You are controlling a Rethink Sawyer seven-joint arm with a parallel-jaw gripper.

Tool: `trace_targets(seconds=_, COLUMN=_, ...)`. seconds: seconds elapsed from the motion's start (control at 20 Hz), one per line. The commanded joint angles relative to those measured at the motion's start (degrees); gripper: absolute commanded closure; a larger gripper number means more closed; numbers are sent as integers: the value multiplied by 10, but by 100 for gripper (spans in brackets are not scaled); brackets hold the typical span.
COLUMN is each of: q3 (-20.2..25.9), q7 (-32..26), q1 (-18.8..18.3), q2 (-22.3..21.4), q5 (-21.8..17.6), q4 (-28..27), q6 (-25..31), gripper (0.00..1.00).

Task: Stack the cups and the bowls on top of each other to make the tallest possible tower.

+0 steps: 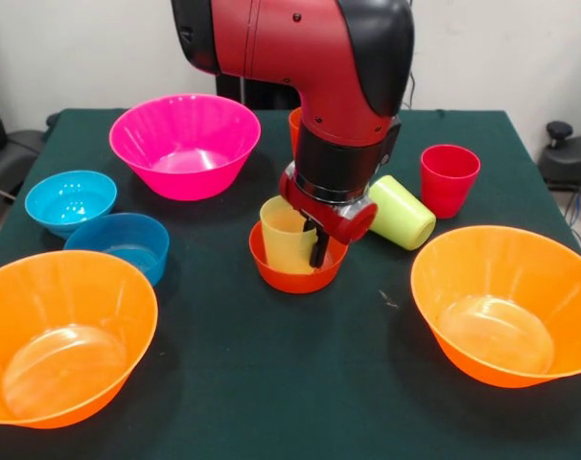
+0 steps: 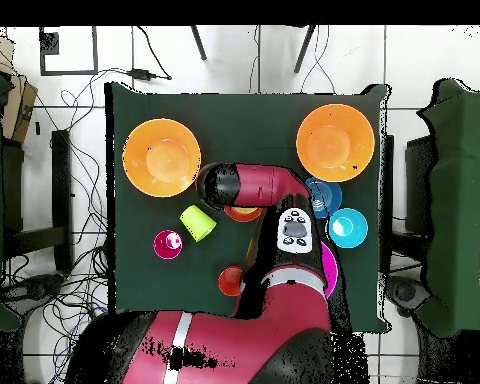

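In the front view my gripper (image 1: 310, 244) reaches down at the table's middle and is shut on the wall of the ribbed pale yellow cup (image 1: 285, 236). The cup stands slightly tilted inside the small red-orange bowl (image 1: 295, 275). One black finger (image 1: 319, 251) shows at the cup's right side. The lime green cup (image 1: 402, 212) lies on its side to the right. The red-pink cup (image 1: 450, 178) stands upright beyond it. The orange cup (image 1: 294, 129) is mostly hidden behind the arm. In the overhead view the arm covers the gripper and the yellow cup.
The large magenta bowl (image 1: 185, 144) stands at the back left. The light blue bowl (image 1: 70, 201) and darker blue bowl (image 1: 120, 245) are at the left. Large orange bowls sit at the front left (image 1: 65, 335) and front right (image 1: 506, 302) on the dark green table (image 1: 271, 393).
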Motion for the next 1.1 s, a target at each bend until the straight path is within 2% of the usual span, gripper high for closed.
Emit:
trace_targets(seconds=0.05, q3=57, q7=-31, q1=9, q2=10, q5=-16, q4=-40, q6=-2, gripper=100)
trace_targets(seconds=0.65, q3=69, q7=-38, q1=3, q2=8, q5=-11, q4=-36, q6=3, gripper=100)
trace_targets(seconds=0.7, q3=72, q7=-39, q1=1, q2=8, q5=-10, q4=-35, q6=5, gripper=0)
trace_targets(seconds=1.1, q3=77, q7=-32, q1=-1, q2=6, q5=1, q4=-28, q6=21, gripper=0)
